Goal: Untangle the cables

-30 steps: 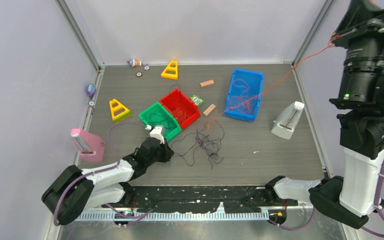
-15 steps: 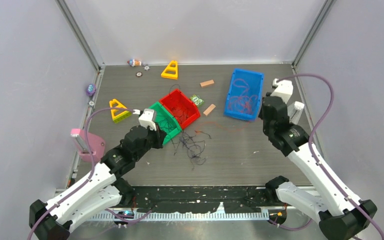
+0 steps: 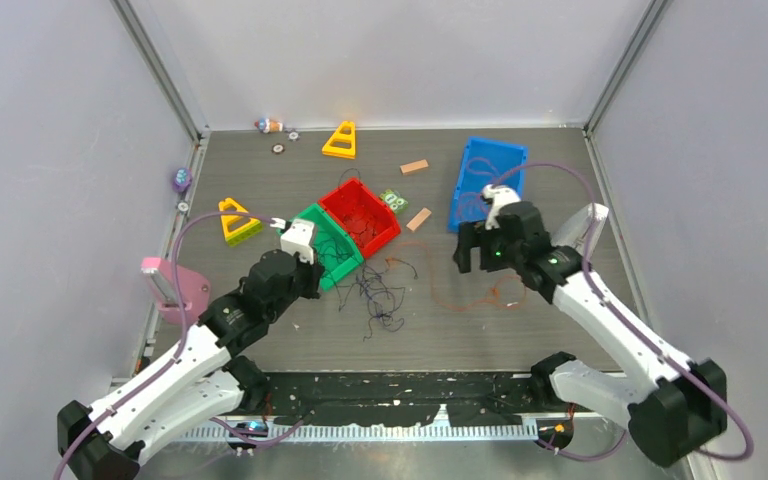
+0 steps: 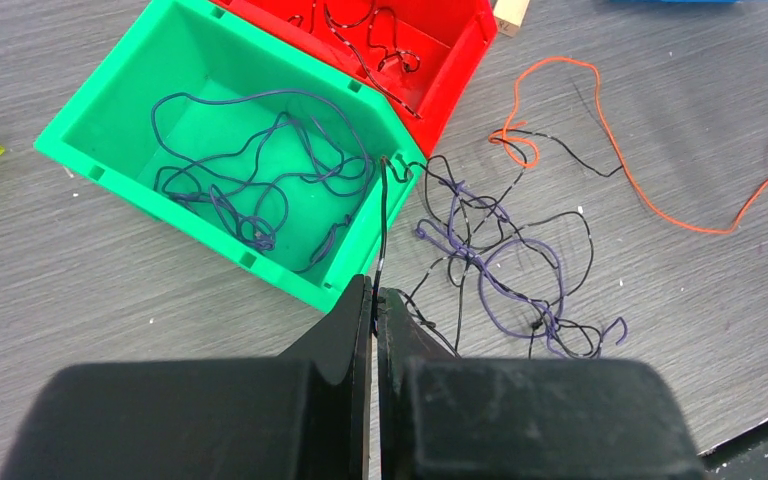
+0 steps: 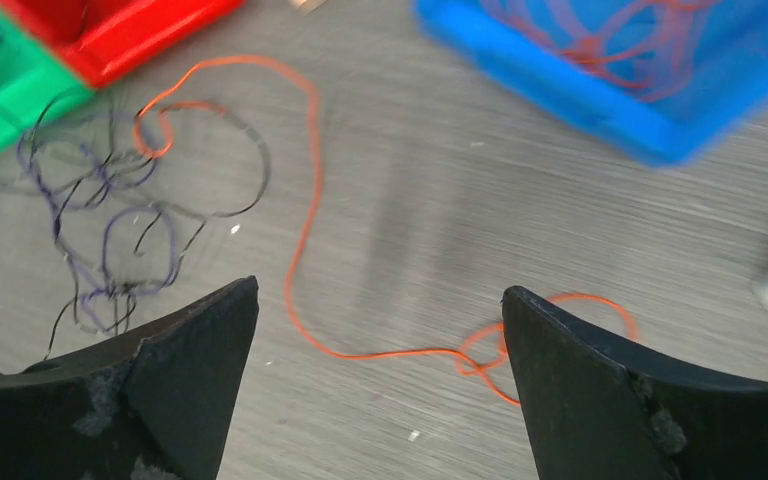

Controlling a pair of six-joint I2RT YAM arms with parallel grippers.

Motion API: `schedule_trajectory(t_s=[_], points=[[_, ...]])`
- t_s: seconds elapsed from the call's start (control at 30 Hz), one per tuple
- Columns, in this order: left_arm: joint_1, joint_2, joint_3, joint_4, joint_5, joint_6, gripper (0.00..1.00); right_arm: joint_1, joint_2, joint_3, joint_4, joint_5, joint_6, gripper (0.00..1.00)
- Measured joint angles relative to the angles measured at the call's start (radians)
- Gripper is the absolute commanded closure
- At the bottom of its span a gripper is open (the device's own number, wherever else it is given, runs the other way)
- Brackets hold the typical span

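A tangle of black and dark purple cables [image 4: 490, 260] lies on the table beside the green bin [image 4: 290, 282]. My left gripper [image 4: 373, 300] is shut on a thin black cable that runs up to the bin's rim. More purple cable [image 4: 260, 170] lies inside that bin. An orange cable [image 5: 305, 200] snakes loose across the table from the tangle [image 3: 380, 295] toward my right gripper [image 5: 380, 290]. That gripper hovers open above the orange cable with nothing between its fingers. Orange cables fill the blue bin [image 3: 470, 180].
A red bin [image 3: 392, 232] with thin cables adjoins the green one. Two yellow triangles [image 3: 341, 140] [image 3: 237, 220], two wooden blocks [image 3: 414, 167] [image 3: 419, 219], a pink object [image 3: 175, 290], a white device [image 3: 580, 238] and small toys [image 3: 270, 125] are scattered around.
My right arm came down from high up, where it held the orange cable taut, and opened; the cable now lies loose on the table. My left gripper dragged the tangle toward the green bin.
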Motion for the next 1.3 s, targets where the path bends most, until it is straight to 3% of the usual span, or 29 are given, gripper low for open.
schedule_trajectory(t_s=[0.27,0.57,0.77,0.9,1.0,1.07,1.13,1.3], points=[[0.006,-0.015,0.000,-0.007,-0.015,0.007,1.00,0.210,0.366,0.071,0.109,0.022,-0.029,0.16],[0.011,-0.070,-0.040,-0.009,-0.050,-0.003,1.00,0.235,0.682,0.270,0.206,0.125,-0.070,0.29],[0.011,-0.084,-0.056,-0.011,-0.056,-0.019,1.00,0.238,0.777,0.307,0.239,0.121,-0.075,0.32],[0.011,-0.087,-0.056,-0.011,-0.061,-0.020,1.00,0.244,0.801,0.307,0.254,0.109,-0.073,0.44],[0.012,-0.090,-0.056,-0.011,-0.065,-0.020,1.00,0.246,0.815,0.307,0.264,0.101,-0.072,0.77],[0.013,-0.093,-0.056,-0.011,-0.066,-0.020,1.00,0.246,0.825,0.307,0.268,0.095,-0.069,0.88],[0.013,-0.095,-0.056,-0.012,-0.072,-0.020,1.00,0.246,0.829,0.307,0.268,0.093,-0.063,0.94],[0.013,-0.116,-0.063,-0.015,-0.093,-0.024,1.00,0.246,0.816,0.293,0.292,0.122,-0.038,0.95]])
